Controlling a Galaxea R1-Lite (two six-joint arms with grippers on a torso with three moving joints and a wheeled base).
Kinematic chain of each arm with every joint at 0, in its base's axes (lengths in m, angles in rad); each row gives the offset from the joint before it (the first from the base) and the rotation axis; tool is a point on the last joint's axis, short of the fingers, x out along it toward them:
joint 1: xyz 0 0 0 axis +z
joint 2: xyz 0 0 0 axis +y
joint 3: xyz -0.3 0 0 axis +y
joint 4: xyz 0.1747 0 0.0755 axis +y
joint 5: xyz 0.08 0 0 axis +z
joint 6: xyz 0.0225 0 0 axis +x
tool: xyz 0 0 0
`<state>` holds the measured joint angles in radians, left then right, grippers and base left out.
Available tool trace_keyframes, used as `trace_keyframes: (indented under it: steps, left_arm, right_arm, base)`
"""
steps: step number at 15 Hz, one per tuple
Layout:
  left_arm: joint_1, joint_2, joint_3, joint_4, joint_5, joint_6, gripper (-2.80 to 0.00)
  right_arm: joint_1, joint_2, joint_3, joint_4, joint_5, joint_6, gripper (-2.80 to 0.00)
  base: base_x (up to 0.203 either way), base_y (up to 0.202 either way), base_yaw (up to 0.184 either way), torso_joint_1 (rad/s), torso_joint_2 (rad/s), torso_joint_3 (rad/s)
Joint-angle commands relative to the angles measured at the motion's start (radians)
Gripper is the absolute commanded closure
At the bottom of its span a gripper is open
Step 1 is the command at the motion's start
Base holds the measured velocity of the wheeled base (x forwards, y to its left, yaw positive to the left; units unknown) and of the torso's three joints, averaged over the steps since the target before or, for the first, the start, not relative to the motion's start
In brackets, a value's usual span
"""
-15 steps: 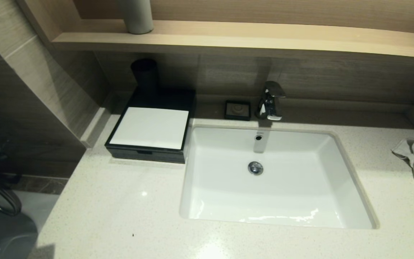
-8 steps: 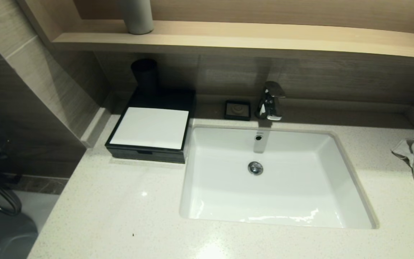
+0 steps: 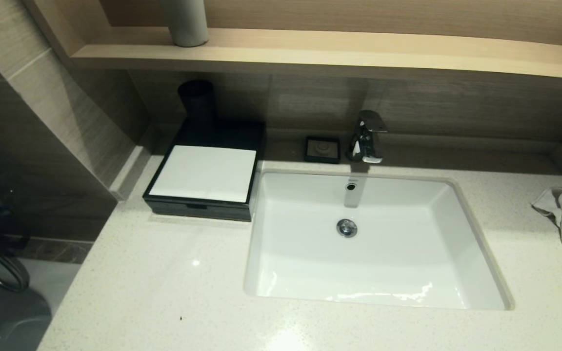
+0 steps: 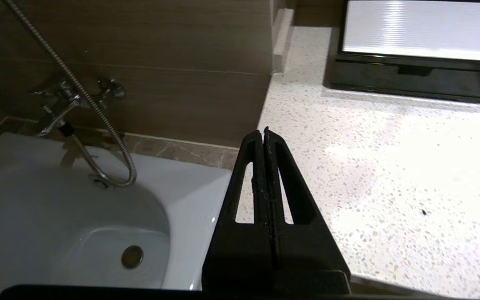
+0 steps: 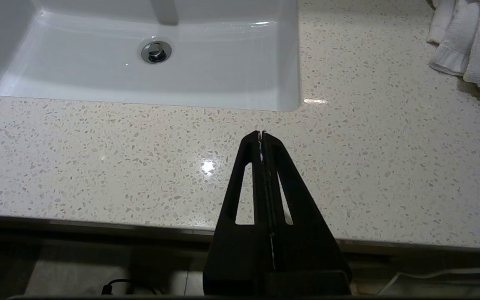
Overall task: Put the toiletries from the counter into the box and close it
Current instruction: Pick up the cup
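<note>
At the upper left of the head view the box (image 3: 206, 176) sits lidded by the sink (image 3: 373, 243); both left gripper (image 4: 263, 132) and right gripper (image 5: 261, 134), fingers pressed together, hang at the counter's (image 3: 164, 287) near edge, probably parked since no loose toiletries show.

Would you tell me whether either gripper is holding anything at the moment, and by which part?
Nothing is held: the left gripper and the right gripper are both shut on empty air over the counter.

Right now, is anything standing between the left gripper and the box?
Nothing visible. In the left wrist view the left gripper, fingers shut, hangs by the counter's outer edge, and only bare counter runs from there to the box, whose white lid lies shut.
</note>
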<state>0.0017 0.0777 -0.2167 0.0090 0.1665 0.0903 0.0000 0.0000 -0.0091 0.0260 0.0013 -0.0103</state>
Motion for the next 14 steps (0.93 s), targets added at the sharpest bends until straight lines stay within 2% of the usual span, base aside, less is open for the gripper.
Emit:
trace_keyframes:
  steps: [1, 9, 12, 14]
  left_arm:
    - [0.0, -0.075, 0.021, 0.0, -0.052, 0.016, 0.0]
    - [0.0, -0.076, 0.1, -0.009, -0.07, 0.025, 0.0]
    - [0.0, -0.077, 0.075, -0.011, -0.07, 0.025, 0.0]
    - [0.0, -0.073, 0.009, -0.003, -0.094, 0.027, 0.0]
  right_arm:
    - [0.0, 0.0, 0.0, 0.0, 0.0, 0.0, 0.0]
    - [0.0, 0.0, 0.0, 0.0, 0.0, 0.0, 0.0]
    - [0.0, 0.0, 0.0, 0.0, 0.0, 0.0, 0.0]
    - [0.0, 0.0, 0.0, 0.0, 0.0, 0.0, 0.0]
  base:
    - [0.0, 0.0, 0.0, 0.0, 0.0, 0.0]
    - [0.0, 0.0, 0.0, 0.0, 0.0, 0.0]
    - [0.0, 0.0, 0.0, 0.0, 0.0, 0.0]
    - [0.0, 0.0, 0.0, 0.0, 0.0, 0.0]
